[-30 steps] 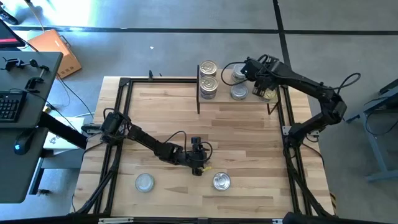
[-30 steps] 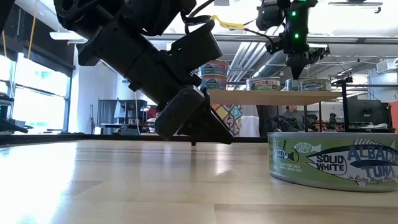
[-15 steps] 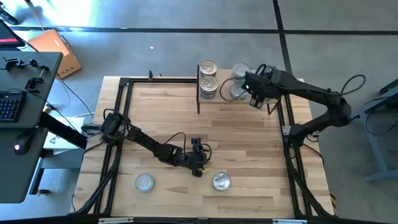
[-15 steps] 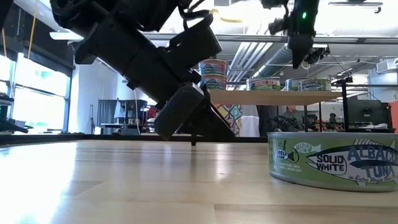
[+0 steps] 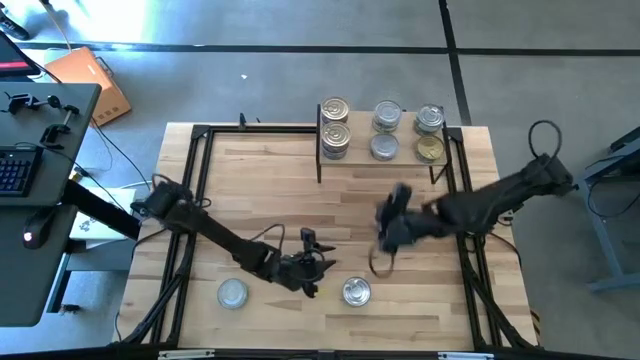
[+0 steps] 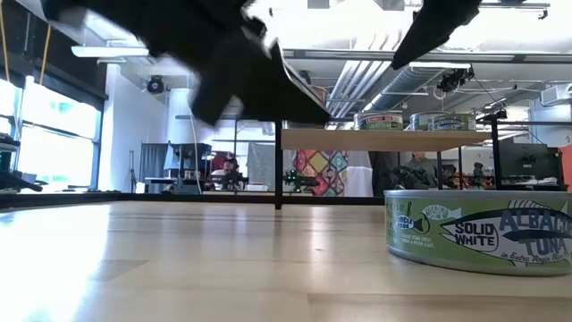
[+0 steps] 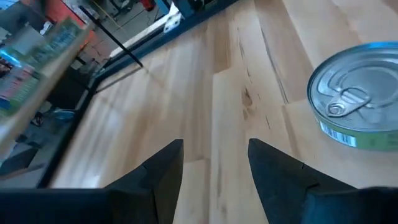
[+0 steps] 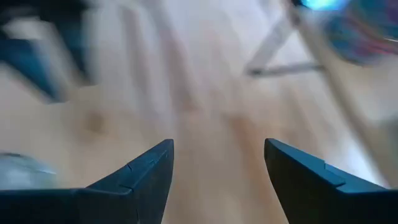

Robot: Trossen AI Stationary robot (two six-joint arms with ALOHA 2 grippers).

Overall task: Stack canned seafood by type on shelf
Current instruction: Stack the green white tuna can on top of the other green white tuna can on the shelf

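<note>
More than six tins (image 5: 382, 131) on the shelf (image 5: 405, 161) at the far edge of the worktop (image 5: 260, 190), in three columns; two tins loose near the front edge: one (image 5: 357, 291) between both arms, another (image 5: 233, 293) further left, well apart.

Left pincer (image 5: 308, 273) raised over the boards, just beside the near tin, fingers (image 7: 163, 171) spread with bare wood between them. Right pincer (image 5: 390, 225) over mid-worktop, fingers (image 8: 147, 171) also spread, nothing held.

Risks, as judgement:
- Both pincers close to the same tin; likely collision if both reach for it.
- Left pincer offset from that tin; a shove from one finger could slide it toward the front edge.
- Round lid, shallow wall: a high or off-centre pinch may let it slip.
- Type mix-up possible when stacking, since lids look alike from above.

Views compared:
- Low view alone gives the label, solid white albacore tuna, on the near tin (image 6: 478, 233), and shows shelf tins (image 6: 389, 120) side-on.
- High view alone gives both loose tins and arm spacing.
- Left wrist view shows the pull-tab lid (image 7: 357, 93) beside, not between, the fingers.
- Right wrist view: streaked boards, the left pincer's fingers, a tin and the shelf, all blurred.
</note>
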